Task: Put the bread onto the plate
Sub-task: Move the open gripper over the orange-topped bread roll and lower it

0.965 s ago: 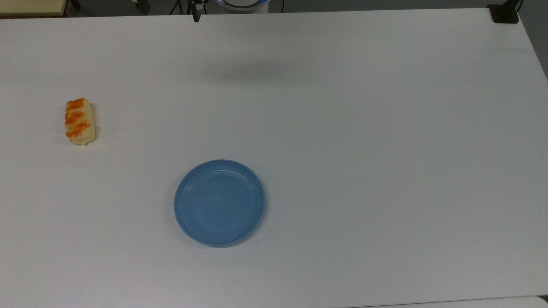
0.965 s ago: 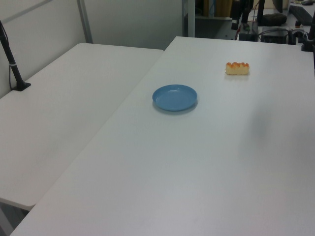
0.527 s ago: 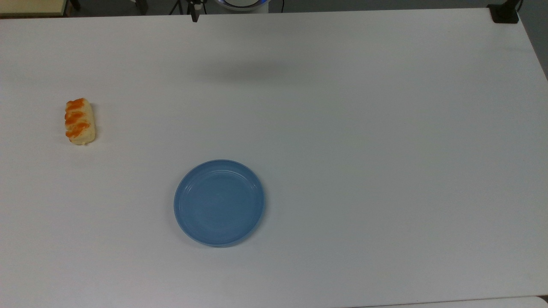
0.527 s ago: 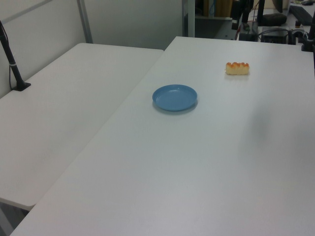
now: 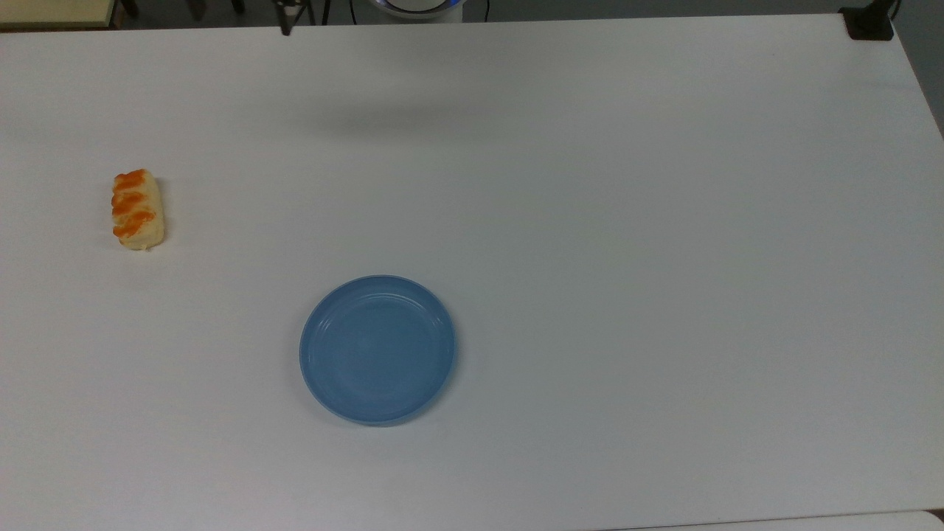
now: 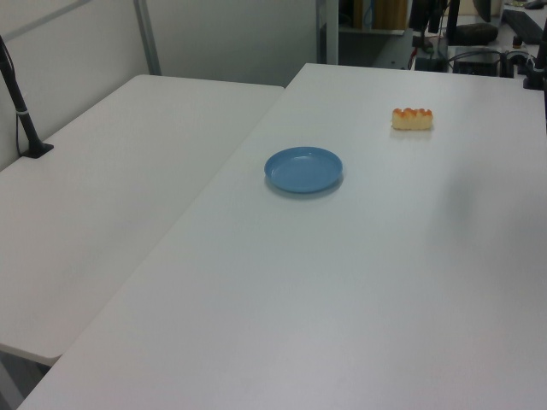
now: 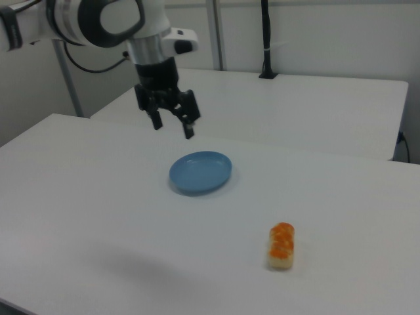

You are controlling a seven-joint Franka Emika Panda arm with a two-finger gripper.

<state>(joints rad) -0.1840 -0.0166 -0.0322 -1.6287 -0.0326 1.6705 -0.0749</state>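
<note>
While the gripper (image 7: pixel 172 128) hangs high with fingers apart, the bread (image 5: pixel 137 209) lies well apart from the plate (image 5: pixel 377 349)

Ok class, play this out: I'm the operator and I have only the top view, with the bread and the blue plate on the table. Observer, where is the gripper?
Observer: In the right view, the gripper hangs in the air, above the plate and toward the right view's left.
Operator: Are its fingers open?
Observer: Yes, the fingers are spread, with nothing between them.
Operator: Anything beside our table?
Observer: The left view shows a second white table right alongside it.
</note>
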